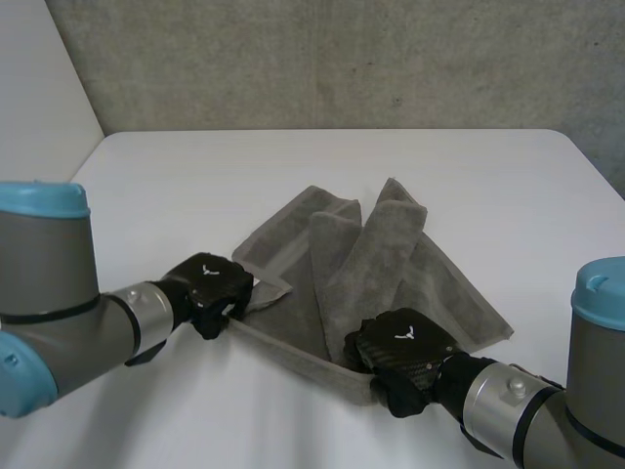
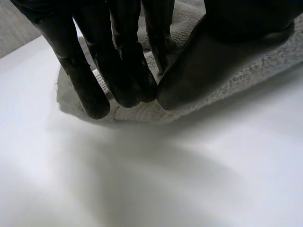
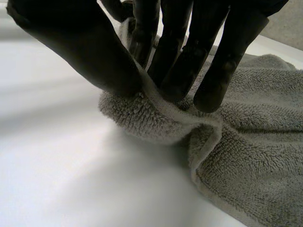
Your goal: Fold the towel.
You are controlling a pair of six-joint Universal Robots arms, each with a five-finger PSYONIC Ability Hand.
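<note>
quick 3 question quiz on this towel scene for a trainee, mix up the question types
1. True or false: the towel lies flat and fully spread on the table.
2. Pick one: the right hand is A) hanging open above the towel, B) pinching a fold of the towel between thumb and fingers, C) lying open on bare table.
3. Fill in: counting the left hand, ___ hands hold the towel.

Key: 1 false, it is bunched into ridges. 2 B. 3 two.
</note>
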